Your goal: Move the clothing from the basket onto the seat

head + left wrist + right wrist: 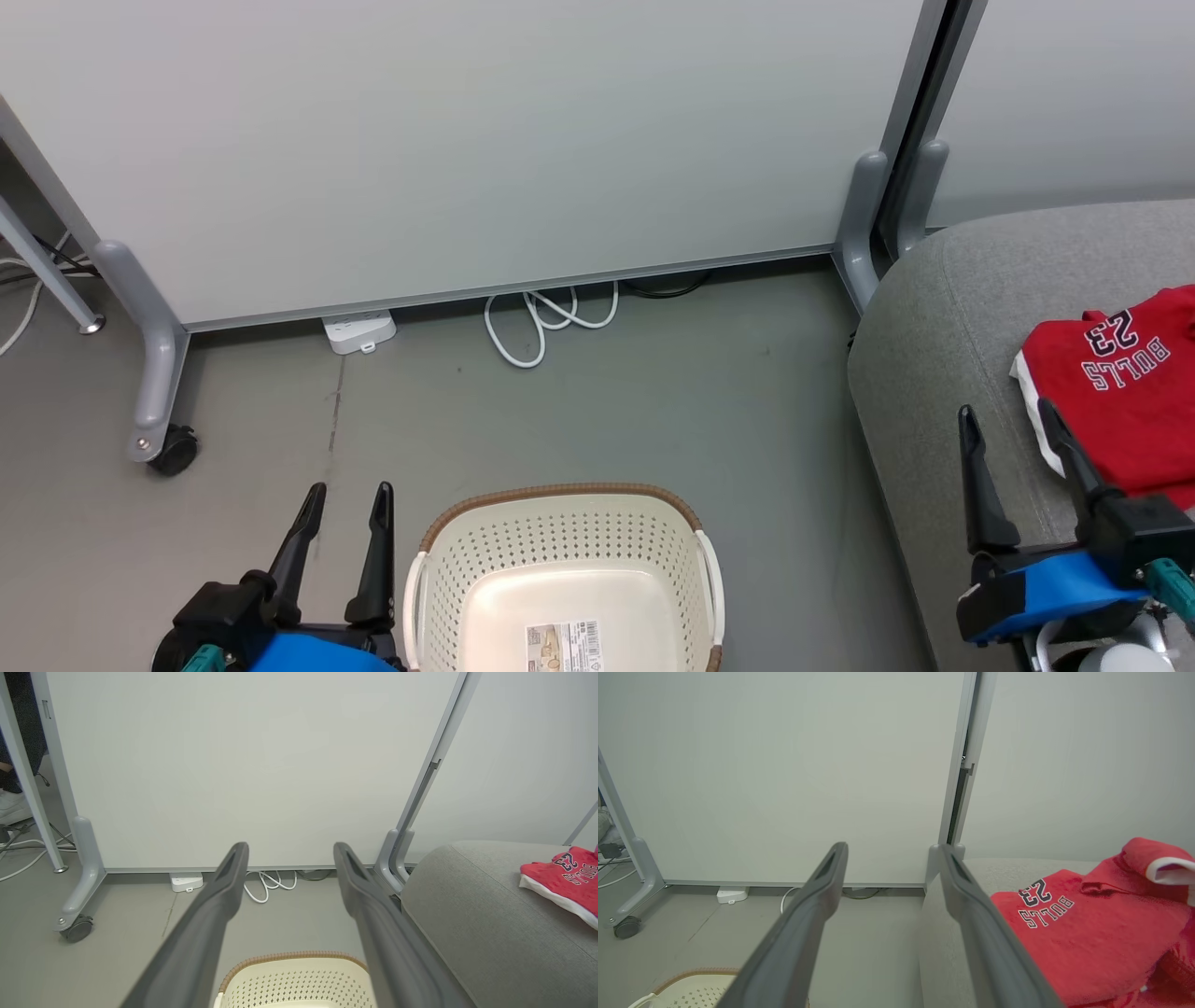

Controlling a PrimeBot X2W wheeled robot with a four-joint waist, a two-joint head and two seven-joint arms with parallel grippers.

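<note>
Red clothing (1130,401), printed BULLS 23, lies on the grey seat (934,317), just to the right of the right gripper (1005,411), whose jaws are spread and empty. The cream basket (560,537) sits just right of the left gripper (350,488), likewise spread and empty, with nothing but a label (563,646) visible inside. The transfer looks complete. The sensible finish is to lift both arms clear without snagging fabric.

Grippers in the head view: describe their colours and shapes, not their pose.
The left gripper and right gripper look alike: two long, dark, tapering fingers on black mounts, a bright blue housing behind, and a small teal fitting at the wrist. Each finger has a recessed slot near its tip.
</note>
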